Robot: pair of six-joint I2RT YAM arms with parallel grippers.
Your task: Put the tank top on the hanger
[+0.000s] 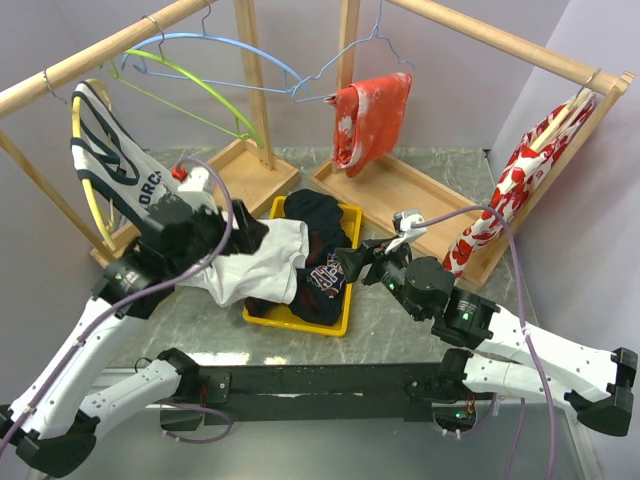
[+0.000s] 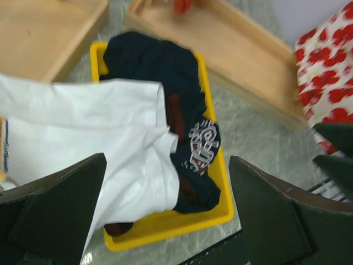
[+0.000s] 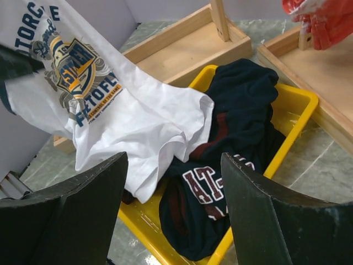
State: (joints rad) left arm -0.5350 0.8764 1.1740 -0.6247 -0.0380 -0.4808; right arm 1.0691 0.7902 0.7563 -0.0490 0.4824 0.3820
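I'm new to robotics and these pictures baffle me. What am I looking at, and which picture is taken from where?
Two robot arms stand at a table. One picture looks down from above; the others come from each wrist, so those dark wedges are the tool's own fingers. The left tool and right tool are both open. A yellow tray holds dark clothes. A white tank top drapes from the yellow hanger down onto that pile.

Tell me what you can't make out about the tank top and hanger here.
1. Top view: arms of the hanger, covered by the tank top; whether both straps are seated cannot be told.
2. Right wrist view: the print's lettering, cut off by the top-left edge.
3. Wrist views: the hanger, out of frame.
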